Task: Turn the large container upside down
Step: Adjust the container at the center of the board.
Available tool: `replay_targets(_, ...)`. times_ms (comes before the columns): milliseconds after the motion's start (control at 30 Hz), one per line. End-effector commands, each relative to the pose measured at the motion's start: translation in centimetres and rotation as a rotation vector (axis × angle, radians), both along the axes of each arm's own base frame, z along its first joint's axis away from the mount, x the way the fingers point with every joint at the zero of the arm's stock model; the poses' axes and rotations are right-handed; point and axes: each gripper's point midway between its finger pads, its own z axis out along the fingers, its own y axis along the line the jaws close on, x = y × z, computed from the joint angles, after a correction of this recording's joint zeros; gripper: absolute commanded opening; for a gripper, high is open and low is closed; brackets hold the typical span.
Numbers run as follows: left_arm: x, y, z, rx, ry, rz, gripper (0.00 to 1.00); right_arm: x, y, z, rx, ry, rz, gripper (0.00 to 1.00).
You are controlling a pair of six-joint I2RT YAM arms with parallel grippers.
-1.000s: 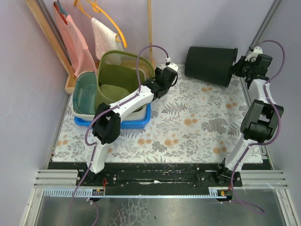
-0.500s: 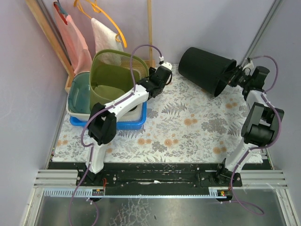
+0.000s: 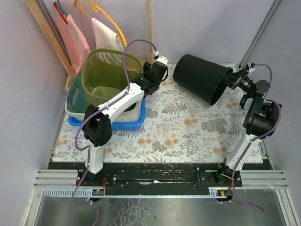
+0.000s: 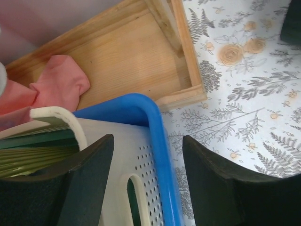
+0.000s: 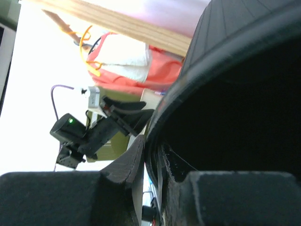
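The large container (image 3: 197, 77) is a black ribbed bin, lifted off the floral mat and lying tilted, with its closed base at the upper left and its mouth at the lower right. My right gripper (image 3: 231, 79) is shut on the mouth's rim. In the right wrist view the rim (image 5: 188, 80) runs between the fingers of that gripper (image 5: 160, 160), one pad outside the wall and one inside the dark interior. My left gripper (image 3: 153, 75) stands open at the back, left of the bin and not touching it.
The left gripper (image 4: 148, 183) hovers above the rim of a blue tray (image 4: 157, 122) and a white perforated basket (image 4: 122, 155). A green mesh basket (image 3: 110, 75) and a teal bin (image 3: 75, 96) are stacked there. A wooden tray (image 4: 127, 52) with pink cloth (image 4: 56, 87) lies behind.
The right gripper has swung the black bin: its base rose and moved left, and its mouth now faces lower right. The left arm and the basket stack shifted left.
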Motion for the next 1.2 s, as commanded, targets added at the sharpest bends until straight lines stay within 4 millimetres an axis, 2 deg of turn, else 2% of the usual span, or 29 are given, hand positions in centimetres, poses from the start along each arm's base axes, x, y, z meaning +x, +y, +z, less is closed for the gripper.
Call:
replay_targets(0, -0.1, -1.5, 1.2, -0.095, 0.027, -0.068, 0.60, -4.6, 2.2, 5.4, -0.119, -0.217, 0.120, 0.00)
replay_targets(100, -1.1, -4.1, 2.0, -0.210, 0.078, -0.182, 0.59, -6.4, 2.5, 6.4, -0.160, -0.243, 0.125, 0.00)
replay_targets(167, -0.9, -4.5, 3.0, -0.229, 0.071, -0.191, 0.59, -7.6, 2.3, 7.1, -0.177, -0.255, 0.113, 0.00)
replay_targets(300, 0.7, -2.7, 4.3, -0.158, 0.008, -0.070, 0.58, -10.4, 2.1, 7.7, -0.215, -0.247, 0.110, 0.00)
replay_targets(400, 1.8, -0.9, 4.1, -0.056, -0.031, 0.021, 0.58, -11.9, 2.3, 6.7, -0.225, -0.216, 0.119, 0.00)
replay_targets(500, 1.8, -0.3, 2.3, -0.023, -0.003, 0.042, 0.57, -13.6, 3.2, 6.6, -0.255, -0.227, 0.138, 0.00)
replay_targets(667, 1.6, -0.2, -1.9, 0.066, 0.079, 0.030, 0.32, -15.0, 3.9, 7.8, -0.285, -0.251, 0.152, 0.00)
replay_targets(767, 1.6, -0.8, -3.2, 0.075, 0.124, -0.003, 0.29, -15.6, 4.2, 9.0, -0.301, -0.267, 0.157, 0.00)
replay_targets(867, 1.0, -2.5, -3.9, 0.017, 0.189, -0.077, 0.35, -16.4, 4.6, 10.0, -0.322, -0.286, 0.162, 0.00)
replay_targets(1033, -0.5, -5.1, -4.6, -0.009, 0.260, -0.179, 0.58, -17.0, 4.7, 11.6, -0.344, -0.315, 0.155, 0.00)
replay_targets(1167, -1.4, -5.7, -6.0, 0.028, 0.302, -0.184, 0.62, -17.1, 4.7, 12.7, -0.360, -0.337, 0.152, 0.00)
